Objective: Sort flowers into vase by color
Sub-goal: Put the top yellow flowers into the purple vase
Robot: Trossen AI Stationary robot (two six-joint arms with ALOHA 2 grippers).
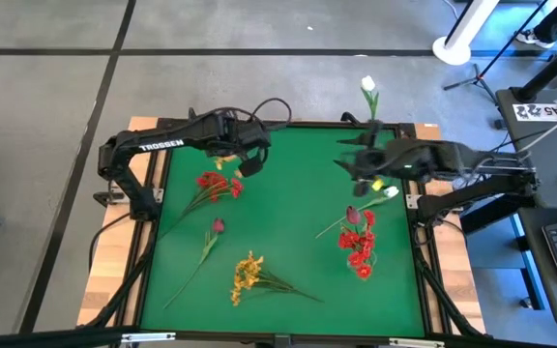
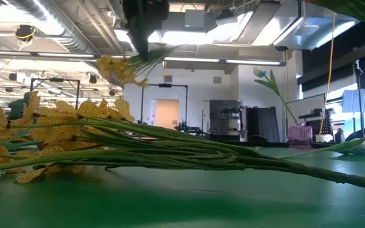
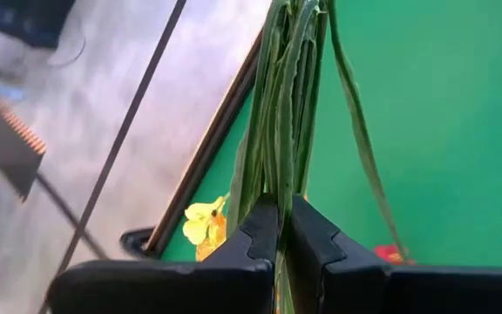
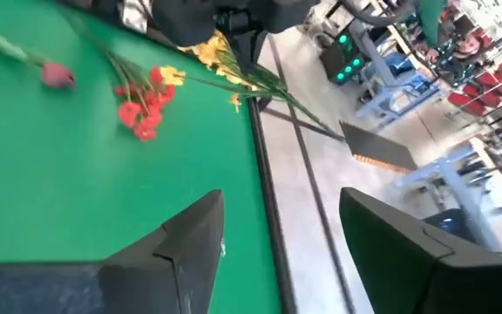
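Two grippers in play. Left gripper [image 3: 282, 228] is at the far-left part of the green table [image 1: 288, 232], clamped tight on the green stems of a yellow spray [image 4: 220, 59], held up off the surface; low view shows its yellow blooms hanging in the air above the mat. Right gripper [image 4: 281, 231] hovers over the far-right part, fingers part open, nothing between them.

Around the left gripper: a red cluster [image 1: 219, 186] lies on the mat just beside and under it, stem running toward the near-left. A dark pink bud [image 1: 218, 226] lies nearer, its long stem angled to the near-left. A second yellow spray [image 1: 247, 275] lies near the front centre, stems pointing right; in the low view it fills the foreground and blocks most of the table behind.

A white tulip [image 1: 367, 86] stands upright past the far edge, behind the right arm. Another white tulip [image 1: 387, 193] lies on the mat just nearer than the right gripper.

Container: a bunch of red flowers [image 1: 359, 242] with one dark bud stands near the right edge. Cannot make out the vase itself from above.
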